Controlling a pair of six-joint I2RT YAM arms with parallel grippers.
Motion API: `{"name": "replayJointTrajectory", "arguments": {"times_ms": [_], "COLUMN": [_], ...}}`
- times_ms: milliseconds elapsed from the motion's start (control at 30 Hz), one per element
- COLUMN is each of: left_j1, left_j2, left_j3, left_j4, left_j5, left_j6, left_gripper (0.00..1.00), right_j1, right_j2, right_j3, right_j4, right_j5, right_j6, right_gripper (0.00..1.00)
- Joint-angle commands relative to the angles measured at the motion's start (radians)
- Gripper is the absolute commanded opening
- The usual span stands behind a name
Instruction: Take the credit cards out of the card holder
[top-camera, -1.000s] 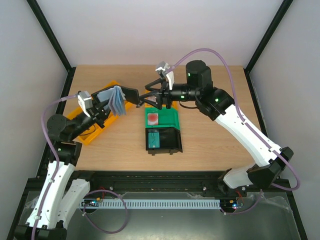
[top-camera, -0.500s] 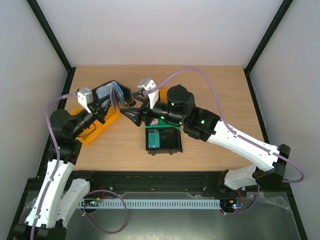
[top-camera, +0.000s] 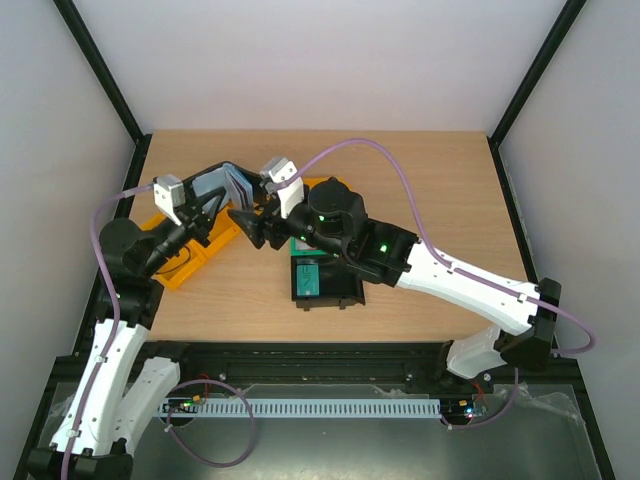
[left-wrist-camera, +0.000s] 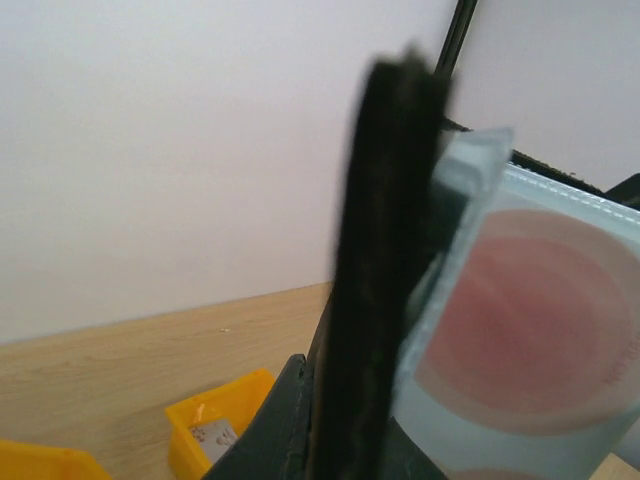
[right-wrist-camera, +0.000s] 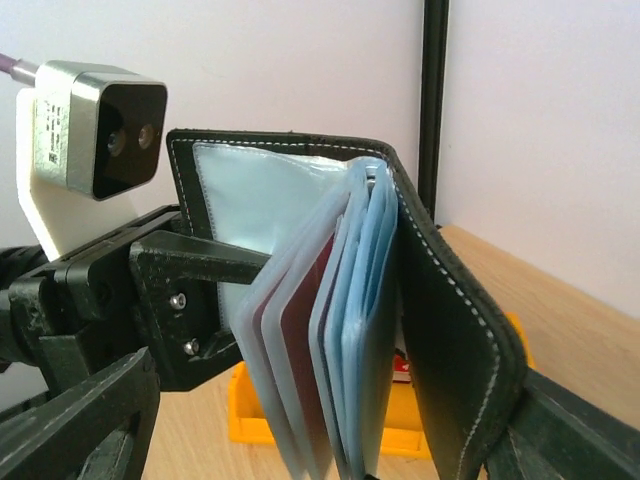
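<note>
No text, brand, number or sign can be read in any view. A small grey label (left-wrist-camera: 214, 434) is seen in the yellow bin (left-wrist-camera: 228, 392), too blurred to be made out. Nothing legible is shown on the card holder (right-wrist-camera: 445, 330).

Robotics lab test cell. A left arm (top-camera: 113, 345) and a right arm (top-camera: 460, 283), white and black, are bolted side by side to a black rail (top-camera: 320, 355) at the near edge of a wood worktop (top-camera: 430, 185). Black frame posts (top-camera: 100, 75) and plain white panels (top-camera: 320, 60) box it in. Purple cables (top-camera: 372, 148) loop off both arms. A boxy camera (right-wrist-camera: 95, 125) is bracketed above the left end effector (top-camera: 214, 204). Orange bin (top-camera: 185, 266) and black bin (top-camera: 345, 288) on the worktop.
</note>
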Motion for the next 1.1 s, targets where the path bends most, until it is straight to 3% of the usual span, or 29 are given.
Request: {"name": "replayJointTrajectory", "arguments": {"times_ms": [0, 167, 367, 633, 933, 1067], "left_j1": [-0.005, -0.005, -0.005, -0.004, -0.005, -0.004], "left_j2": [-0.012, -0.013, -0.016, -0.019, -0.016, -0.015], "left_j3": [0.015, 0.012, 0.016, 0.019, 0.021, 0.019], "left_j4": [0.054, 0.071, 0.076, 0.067, 0.071, 0.071], "left_j5": [0.012, 0.028, 0.032, 0.028, 0.032, 0.035], "left_j6": [-0.008, -0.018, -0.015, -0.007, -0.005, -0.004], "left_gripper": [0.02, 0.02, 0.02, 0.02, 0.02, 0.02], "right_j1": [0.001, -0.046, -0.053, -0.053, -0.052, -0.053], "right_j2": [-0.060, -0.095, -0.061, -0.048, -0.025, -0.008], "right_j3": [-0.016, -0.049, -0.024, -0.043, -0.031, -0.017], "right_j4": [0.000, -0.041, -0.059, -0.031, -0.012, -0.016], "right_j5": [0.025, 0.003, -0.022, -0.134, -0.070, -0.072], "right_j6": [-0.085, -0.117, -0.095, -0.096, -0.077, -0.073], "right_gripper": [0.86, 0.67, 0.66, 0.76, 0.62, 0.63]}}
